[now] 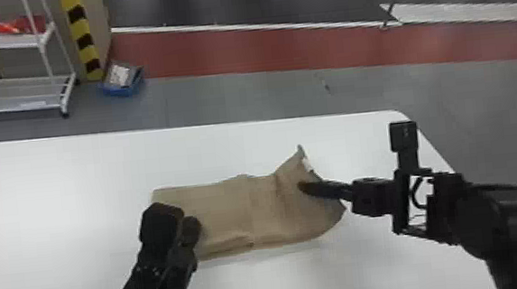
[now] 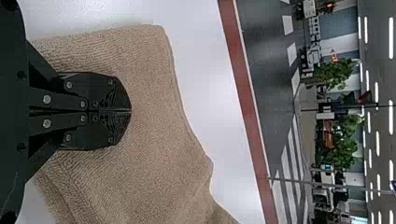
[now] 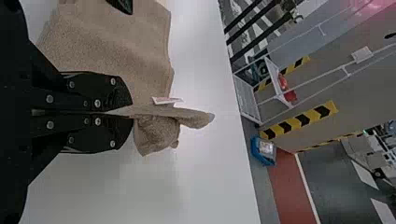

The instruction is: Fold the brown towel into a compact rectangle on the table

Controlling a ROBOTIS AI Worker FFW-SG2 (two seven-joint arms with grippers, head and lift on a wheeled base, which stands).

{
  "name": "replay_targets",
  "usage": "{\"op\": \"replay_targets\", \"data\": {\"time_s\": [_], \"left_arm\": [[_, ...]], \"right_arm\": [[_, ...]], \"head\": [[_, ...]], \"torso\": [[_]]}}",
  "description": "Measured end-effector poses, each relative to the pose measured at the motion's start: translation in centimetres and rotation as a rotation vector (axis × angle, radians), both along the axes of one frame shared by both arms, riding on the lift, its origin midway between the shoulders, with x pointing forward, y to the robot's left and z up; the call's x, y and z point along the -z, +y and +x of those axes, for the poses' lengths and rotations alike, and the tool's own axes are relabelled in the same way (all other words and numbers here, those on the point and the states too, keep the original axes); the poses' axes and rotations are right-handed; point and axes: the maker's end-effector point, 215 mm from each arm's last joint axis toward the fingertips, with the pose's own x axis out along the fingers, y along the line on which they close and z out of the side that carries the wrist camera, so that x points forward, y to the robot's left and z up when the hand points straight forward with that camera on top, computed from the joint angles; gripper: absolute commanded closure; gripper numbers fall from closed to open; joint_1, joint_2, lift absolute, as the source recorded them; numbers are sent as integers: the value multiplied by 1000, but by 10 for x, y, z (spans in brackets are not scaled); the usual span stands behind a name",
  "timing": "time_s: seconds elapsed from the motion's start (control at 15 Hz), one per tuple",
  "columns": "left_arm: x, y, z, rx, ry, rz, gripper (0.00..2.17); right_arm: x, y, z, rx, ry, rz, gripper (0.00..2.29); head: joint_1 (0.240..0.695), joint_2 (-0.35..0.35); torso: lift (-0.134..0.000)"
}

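The brown towel (image 1: 228, 212) lies on the white table, its left part flat and its right end raised, with a corner standing up at the far right. My left gripper (image 1: 195, 227) is over the towel's near left part; in the left wrist view the left gripper (image 2: 130, 111) has its fingers together above the cloth (image 2: 154, 126). At the towel's right end is my right gripper (image 1: 305, 187). In the right wrist view the right gripper (image 3: 128, 113) is shut on a fold of the towel (image 3: 112, 46), a white tag (image 3: 166, 100) just beyond the fingertips.
The white table (image 1: 69, 169) extends around the towel, its right edge passing beneath the right arm. Beyond it on the floor stand a white shelf cart (image 1: 17, 94) and a blue box (image 1: 122, 80).
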Motion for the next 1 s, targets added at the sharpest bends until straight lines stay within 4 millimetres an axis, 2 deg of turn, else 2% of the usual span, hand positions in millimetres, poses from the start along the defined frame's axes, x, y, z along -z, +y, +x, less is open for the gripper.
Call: {"op": "replay_targets", "data": {"time_s": [0.2,0.33,0.47,0.6,0.67,0.8,0.93,1.0], "left_arm": [[-2,-11,-8,16,2,-13,2118],[-20,-16,-14,20,-21,-42,2118],[-42,-8,-15,9,-51,-71,2115],[-50,10,-14,-14,-62,-74,2118],[-46,16,-15,-18,-56,-68,2121],[-24,25,-21,-15,-18,-49,2121],[-3,29,-27,-11,18,-36,2121],[1,28,-30,-6,24,-40,2121]], "right_arm": [[-14,18,-5,-19,-22,23,1325],[-14,19,-7,-15,-21,33,1325],[-12,16,-10,-5,-16,44,1325],[-10,6,-13,15,-9,53,1325],[-10,0,-15,25,-8,59,1325],[-12,-11,-17,43,-9,76,1325],[-17,-13,-18,48,-17,89,1325],[-21,-10,-19,44,-26,94,1325]], "head": [[695,-169],[695,-174],[695,-173],[695,-166],[695,-162],[695,-166],[695,-166],[695,-165]], "torso": [[-125],[-125],[-125],[-125],[-125],[-125],[-125],[-125]]}}
